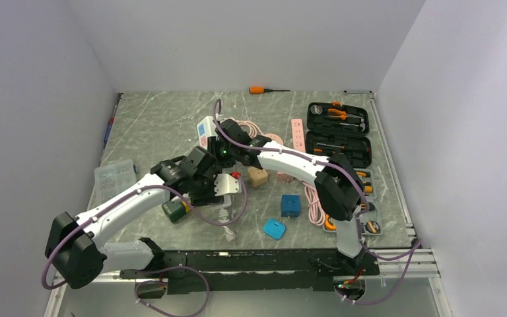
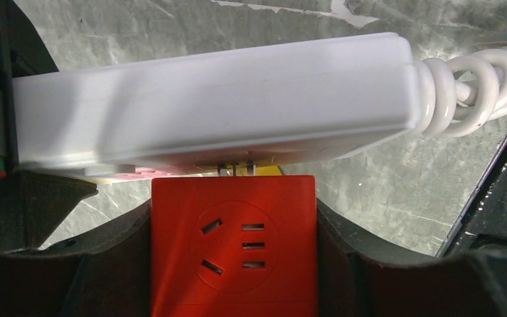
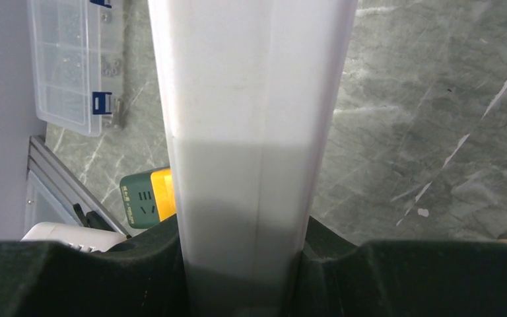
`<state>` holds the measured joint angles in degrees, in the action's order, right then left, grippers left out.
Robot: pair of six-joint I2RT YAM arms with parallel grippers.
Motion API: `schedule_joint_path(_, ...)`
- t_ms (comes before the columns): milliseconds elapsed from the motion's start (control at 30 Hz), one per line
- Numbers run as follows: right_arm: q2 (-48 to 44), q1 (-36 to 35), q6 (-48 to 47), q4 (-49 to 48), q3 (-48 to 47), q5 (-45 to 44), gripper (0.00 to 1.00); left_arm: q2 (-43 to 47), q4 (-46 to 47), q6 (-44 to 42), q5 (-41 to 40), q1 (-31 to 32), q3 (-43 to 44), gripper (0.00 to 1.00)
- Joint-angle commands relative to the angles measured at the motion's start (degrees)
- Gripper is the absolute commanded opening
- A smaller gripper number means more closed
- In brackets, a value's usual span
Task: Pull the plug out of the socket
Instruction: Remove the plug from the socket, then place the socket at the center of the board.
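Left gripper (image 2: pixel 234 254) clamps the red square plastic plug (image 2: pixel 234 205); right gripper (image 3: pixel 241 257) clamps the long white socket strip (image 3: pixel 251 99); the plug's metal prongs (image 2: pixel 234 170) stand square to the strip's length.

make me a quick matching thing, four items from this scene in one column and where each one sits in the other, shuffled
Things:
1. red plug
2. white power strip
3. orange screwdriver
4. blue cube

Places:
a. at the far edge of the table
b. between the fingers of the left gripper
c. beside a flat blue piece
d. between the fingers of the right gripper

Pairs: 1-b, 2-d, 3-a, 4-c
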<state>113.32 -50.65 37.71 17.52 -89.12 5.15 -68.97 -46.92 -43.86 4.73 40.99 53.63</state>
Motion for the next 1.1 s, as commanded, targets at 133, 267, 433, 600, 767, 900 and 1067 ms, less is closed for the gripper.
schedule_joint_path(133,6.97,7.22,-13.72,6.23,1.72,-13.6,0.0,9.33,-3.9,-6.28,3.51,1.02,3.59,0.0)
schedule_joint_path(267,7.74,7.52,-15.3,6.04,1.73,-15.58,0.0,9.63,-5.81,-7.41,4.53,1.04,3.9,0.0)
schedule_joint_path(433,8.93,7.5,-16.11,5.83,0.51,-15.58,0.0,9.56,-9.16,-7.87,9.4,1.05,5.64,0.0)
schedule_joint_path(600,9.89,7.9,-15.38,5.51,-2.15,-12.72,0.0,9.69,-6.9,-7.19,7.67,1.07,4.2,0.0)
schedule_joint_path(767,13.84,9.62,-14.22,5.93,-10.79,-7.62,0.0,9.8,-5.91,-5.31,7.15,1.02,3.43,0.0)
schedule_joint_path(900,18.41,9.98,-12.34,6.1,-20.65,-5.53,0.0,10.4,-5.4,-3.82,8.13,0.95,2.0,0.0)
schedule_joint_path(1067,21.29,12.85,-3.41,-1.43,-23.21,1.8,0.0,10.78,-5.71,-1.62,9.92,0.87,-0.17,0.0)
